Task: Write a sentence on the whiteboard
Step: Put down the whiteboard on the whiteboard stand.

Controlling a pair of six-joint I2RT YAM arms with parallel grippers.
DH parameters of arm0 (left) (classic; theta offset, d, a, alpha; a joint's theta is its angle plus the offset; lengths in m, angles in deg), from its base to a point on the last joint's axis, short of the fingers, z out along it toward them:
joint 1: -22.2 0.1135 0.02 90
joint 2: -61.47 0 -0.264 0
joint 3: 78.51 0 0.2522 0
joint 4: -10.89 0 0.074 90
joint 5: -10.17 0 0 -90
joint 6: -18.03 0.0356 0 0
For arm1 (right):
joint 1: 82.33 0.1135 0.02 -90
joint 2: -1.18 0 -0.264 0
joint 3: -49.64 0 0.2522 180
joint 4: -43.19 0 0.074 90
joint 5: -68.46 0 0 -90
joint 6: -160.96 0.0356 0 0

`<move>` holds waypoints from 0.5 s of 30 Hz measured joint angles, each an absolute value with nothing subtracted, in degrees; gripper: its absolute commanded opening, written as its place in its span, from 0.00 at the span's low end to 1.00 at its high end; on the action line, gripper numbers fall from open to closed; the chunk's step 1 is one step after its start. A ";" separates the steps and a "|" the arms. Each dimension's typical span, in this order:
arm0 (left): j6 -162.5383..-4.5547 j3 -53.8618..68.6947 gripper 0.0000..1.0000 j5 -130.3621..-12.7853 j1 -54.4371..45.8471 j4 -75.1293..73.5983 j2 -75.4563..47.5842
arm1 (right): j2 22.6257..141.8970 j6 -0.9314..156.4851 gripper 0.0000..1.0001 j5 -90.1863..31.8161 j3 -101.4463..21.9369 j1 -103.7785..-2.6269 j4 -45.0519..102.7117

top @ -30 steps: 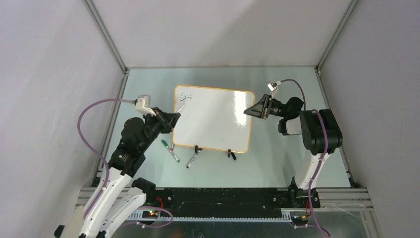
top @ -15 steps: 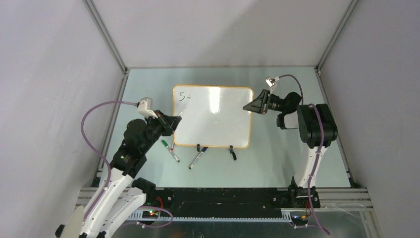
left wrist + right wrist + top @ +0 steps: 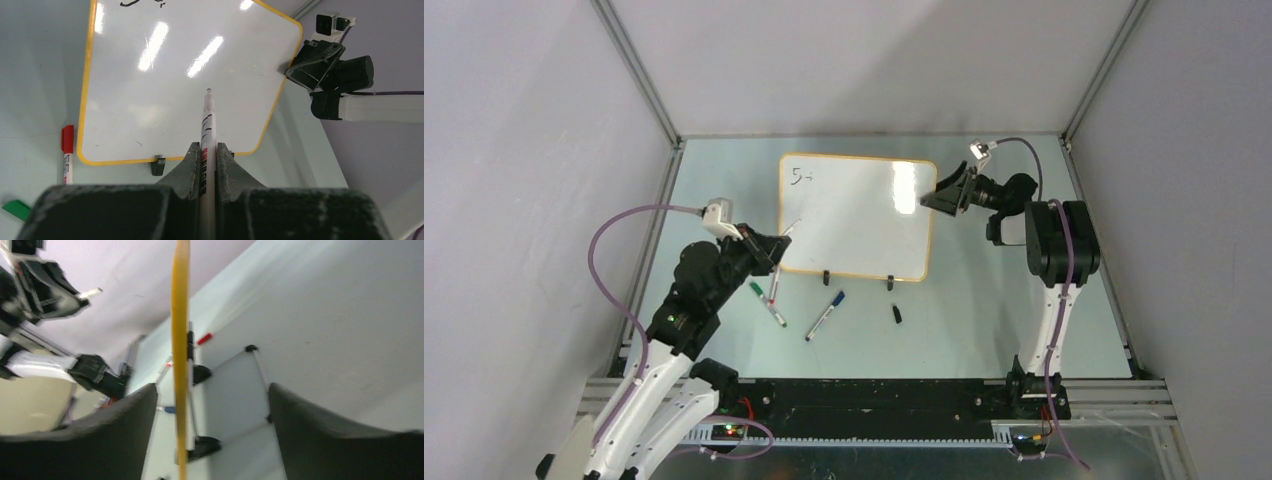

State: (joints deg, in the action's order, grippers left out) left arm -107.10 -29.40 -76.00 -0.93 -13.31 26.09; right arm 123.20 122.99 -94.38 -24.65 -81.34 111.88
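The whiteboard (image 3: 864, 225) stands at a slant mid-table, white with an orange-yellow rim and two black clip feet on its near edge. Of the sentence (image 3: 802, 178), only a couple of black strokes show, in the board's far-left corner. My left gripper (image 3: 776, 243) is shut on a white marker (image 3: 207, 120). Its bare tip shows against the board's middle, in the left wrist view (image 3: 208, 147). My right gripper (image 3: 939, 195) is at the board's right edge. In its wrist view the yellow rim (image 3: 180, 365) runs between the open fingers (image 3: 125, 435), apart from both.
Loose markers lie on the table by the board's near edge: a green-capped one (image 3: 756, 290), a red-capped one (image 3: 775, 308) and a blue-capped one (image 3: 826, 313). A small black cap (image 3: 896, 313) lies near the right foot. Grey walls close in on three sides.
The board has slid away from the arms, uncovering the blue marker. My right gripper went with it and has let go, its jaws now open. The left gripper keeps the marker.
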 measured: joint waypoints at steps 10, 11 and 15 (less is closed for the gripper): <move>-107.10 -29.40 0.01 -75.50 -0.93 -13.55 27.60 | 122.41 126.62 0.99 -94.03 -24.81 -88.90 112.38; -107.08 -29.40 0.01 -75.41 -0.93 -13.85 27.65 | 121.82 127.28 0.99 -93.99 -24.65 -89.66 112.38; -107.08 -28.83 0.01 -75.10 -0.93 -15.29 27.80 | 116.57 129.44 0.99 -92.70 -20.19 -92.29 112.32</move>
State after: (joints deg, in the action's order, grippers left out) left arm -107.08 -28.83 -75.10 -0.93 -15.29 27.80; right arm 116.57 129.44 -92.70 -20.19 -92.29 112.32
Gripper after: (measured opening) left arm 0.129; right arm 0.993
